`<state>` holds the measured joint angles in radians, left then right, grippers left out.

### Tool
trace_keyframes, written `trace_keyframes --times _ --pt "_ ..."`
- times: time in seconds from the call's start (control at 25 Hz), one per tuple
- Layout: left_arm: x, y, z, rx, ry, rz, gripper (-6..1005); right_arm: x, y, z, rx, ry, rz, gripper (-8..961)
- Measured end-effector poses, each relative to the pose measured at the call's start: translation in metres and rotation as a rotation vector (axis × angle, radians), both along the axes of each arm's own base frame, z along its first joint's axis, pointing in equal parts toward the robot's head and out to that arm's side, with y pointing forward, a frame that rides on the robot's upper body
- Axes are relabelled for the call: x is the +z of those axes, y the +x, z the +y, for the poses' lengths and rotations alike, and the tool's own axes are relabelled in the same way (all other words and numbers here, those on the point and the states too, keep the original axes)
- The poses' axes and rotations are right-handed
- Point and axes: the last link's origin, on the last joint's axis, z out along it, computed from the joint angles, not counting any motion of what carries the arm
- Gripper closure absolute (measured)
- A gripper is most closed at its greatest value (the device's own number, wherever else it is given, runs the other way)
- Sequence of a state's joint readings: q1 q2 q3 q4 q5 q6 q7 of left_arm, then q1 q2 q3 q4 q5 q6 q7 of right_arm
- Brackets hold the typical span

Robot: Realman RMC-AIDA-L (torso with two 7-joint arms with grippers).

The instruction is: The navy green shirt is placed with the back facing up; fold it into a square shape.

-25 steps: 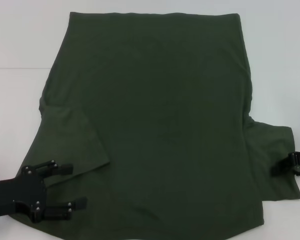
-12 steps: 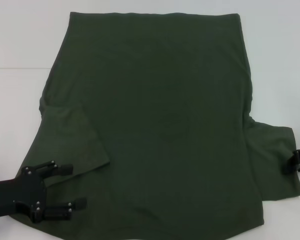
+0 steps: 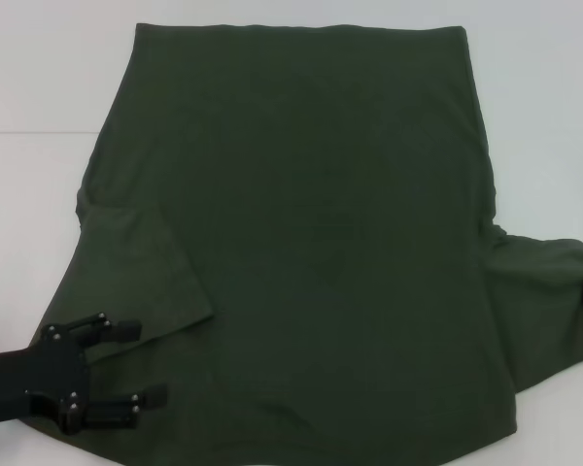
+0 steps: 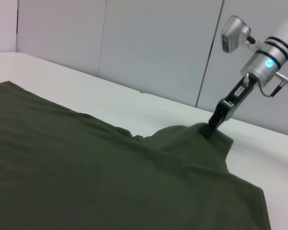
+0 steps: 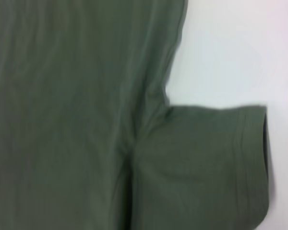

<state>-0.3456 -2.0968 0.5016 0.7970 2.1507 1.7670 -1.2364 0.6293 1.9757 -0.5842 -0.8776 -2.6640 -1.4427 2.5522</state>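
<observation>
- The navy green shirt [image 3: 311, 243] lies spread flat on the white table [image 3: 39, 78], plain side up, covering most of the head view; its straight hem runs along the far edge and the sleeves are nearer the robot.
- The shirt's left sleeve [image 3: 141, 272] is folded inward and lies flat on the body of the shirt.
- The left gripper [image 3: 126, 361] hovers at the near left corner, over the shirt's edge just beside that folded sleeve. Its two black fingers [image 3: 146, 394] stand wide apart with nothing held between them.
- The right sleeve [image 3: 549, 301] bulges up off the table near the right edge of the head view, its cloth drawn into a peak.
- In the left wrist view the right gripper [image 4: 215, 120] is pinched narrowly on the tip of that raised sleeve, with the cloth tenting up to it from the table.
- The right wrist view shows the sleeve's stitched cuff [image 5: 259, 163] and the armpit seam against the white surface.
</observation>
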Motion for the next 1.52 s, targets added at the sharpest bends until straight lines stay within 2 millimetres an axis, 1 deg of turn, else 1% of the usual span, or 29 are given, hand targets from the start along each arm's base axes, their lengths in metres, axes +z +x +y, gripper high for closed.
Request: trace_keyframes --times 0.16,0.24,0.32,0.52,0.64,0.76,0.88,1.04,1.52 --pt "0.0 0.0 0.0 0.002 -0.001 -0.001 66 0.015 -0.007 0.005 0.029 0.06 0.04 927" --pt "0.0 0.0 0.0 0.001 -0.002 -0.002 66 0.016 -0.013 0.008 0.047 0.069 0.056 927" --pt "0.0 0.0 -0.001 0.001 -0.003 -0.004 66 0.013 -0.022 0.013 0.078 0.056 0.063 927" --pt "-0.001 -0.001 -0.002 0.006 -0.008 -0.009 65 -0.009 -0.053 0.026 0.165 -0.027 0.061 927" --pt "-0.001 -0.001 -0.003 0.006 -0.009 -0.01 66 -0.029 -0.079 0.034 0.232 -0.09 0.051 927" --pt "-0.001 -0.001 -0.003 0.006 -0.01 -0.011 66 -0.049 -0.1 0.041 0.283 -0.151 0.032 926" --pt "-0.001 -0.001 -0.003 0.013 -0.013 -0.014 67 -0.064 -0.115 0.045 0.315 -0.198 0.014 926" --pt "0.0 -0.001 -0.003 0.016 -0.015 -0.015 67 -0.074 -0.121 0.049 0.327 -0.218 -0.01 927" --pt "-0.001 -0.001 -0.002 0.019 -0.013 -0.013 81 -0.076 -0.128 0.051 0.336 -0.204 0.017 875"
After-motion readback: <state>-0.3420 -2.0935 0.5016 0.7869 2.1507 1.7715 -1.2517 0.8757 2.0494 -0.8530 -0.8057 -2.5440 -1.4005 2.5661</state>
